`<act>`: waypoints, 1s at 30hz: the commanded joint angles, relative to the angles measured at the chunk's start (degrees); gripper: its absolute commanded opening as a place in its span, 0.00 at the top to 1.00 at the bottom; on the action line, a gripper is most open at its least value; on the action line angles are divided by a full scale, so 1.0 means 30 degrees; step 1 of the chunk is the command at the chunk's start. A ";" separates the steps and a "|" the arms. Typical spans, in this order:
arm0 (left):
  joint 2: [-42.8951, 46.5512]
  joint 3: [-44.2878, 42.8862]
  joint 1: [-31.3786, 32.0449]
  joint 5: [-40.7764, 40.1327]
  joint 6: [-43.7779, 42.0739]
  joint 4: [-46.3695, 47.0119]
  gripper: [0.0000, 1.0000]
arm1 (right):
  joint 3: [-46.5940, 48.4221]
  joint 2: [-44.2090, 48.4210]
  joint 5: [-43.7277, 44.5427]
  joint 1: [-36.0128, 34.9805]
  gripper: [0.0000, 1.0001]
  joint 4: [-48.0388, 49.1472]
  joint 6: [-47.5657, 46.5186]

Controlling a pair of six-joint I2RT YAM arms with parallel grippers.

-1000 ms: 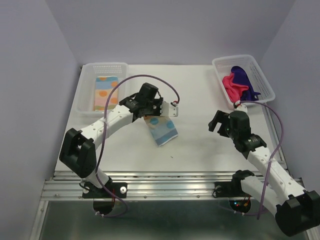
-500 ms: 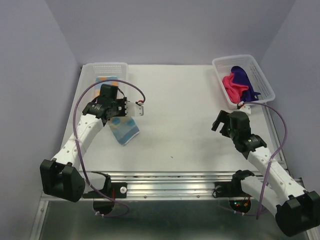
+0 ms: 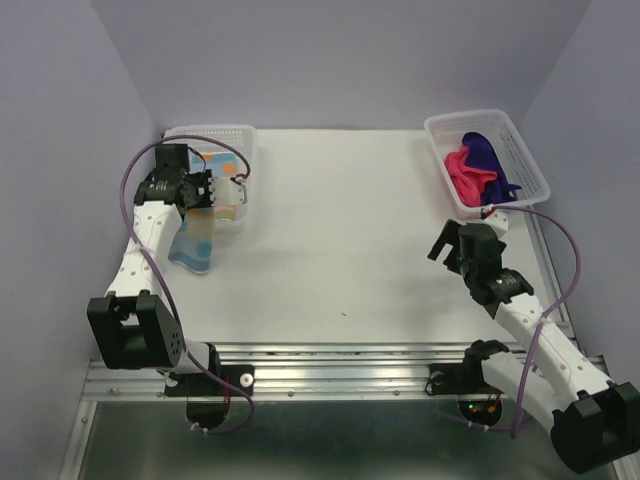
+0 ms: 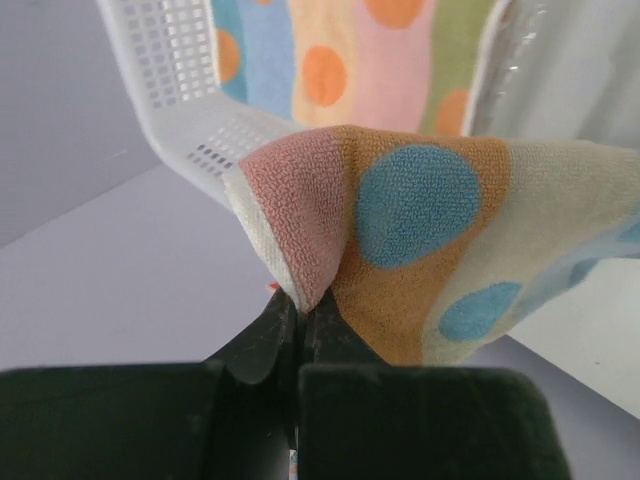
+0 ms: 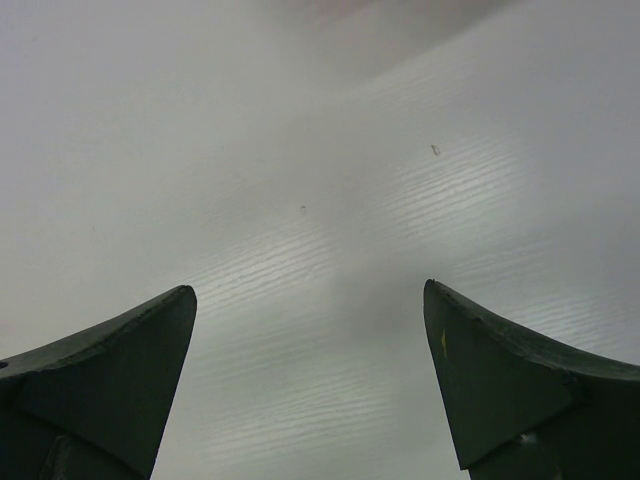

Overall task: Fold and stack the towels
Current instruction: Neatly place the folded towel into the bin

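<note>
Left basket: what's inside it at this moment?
One striped, dotted towel lies in the left basket. The left end effector and its held towel cover part of it; anything underneath is hidden.

The top external camera sits high behind the arm bases. It looks down and forward over the whole counter (image 3: 340,230), taking in both arms from well back. The left wrist camera rides just behind the left end effector (image 4: 298,315) and looks along its fingers. It is very near the striped towel (image 4: 420,230), with the white basket (image 4: 180,90) just beyond, and the overhead view shows both too. The right wrist camera looks past the right end effector (image 5: 310,295) onto the counter surface, a patch the overhead view also covers.
</note>
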State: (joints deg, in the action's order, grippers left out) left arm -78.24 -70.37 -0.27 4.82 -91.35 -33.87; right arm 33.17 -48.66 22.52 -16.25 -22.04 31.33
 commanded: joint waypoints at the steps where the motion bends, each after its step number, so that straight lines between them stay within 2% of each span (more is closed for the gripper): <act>1: -0.0347 -0.2441 -0.0700 0.1671 -0.0925 0.1180 1.00 | 0.0546 0.0226 0.1105 -0.0091 0.00 0.0755 0.0455; 8: -0.0667 -0.3173 -0.0700 0.2934 -0.1513 0.2822 1.00 | 0.0955 0.0108 0.1808 -0.0120 0.00 0.0844 0.0660; 13: -0.2424 -0.4783 -0.0787 0.2378 -0.1455 0.3172 1.00 | 0.0810 0.0255 0.1809 -0.0091 0.00 0.1487 0.0660; 18: -0.4036 -0.6746 -0.0788 0.3344 -0.0926 0.2677 1.00 | 0.0780 -0.0067 0.2013 -0.0091 0.00 0.2015 0.0689; 30: -0.7375 -0.7246 -0.0788 0.3726 0.0157 0.3993 1.00 | 0.0897 -0.1003 0.2220 -0.0091 0.00 0.2717 0.0660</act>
State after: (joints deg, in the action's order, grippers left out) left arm -98.63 -88.77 -2.61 14.35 -92.75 -25.10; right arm 33.21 -51.03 27.38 -16.25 -18.22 32.69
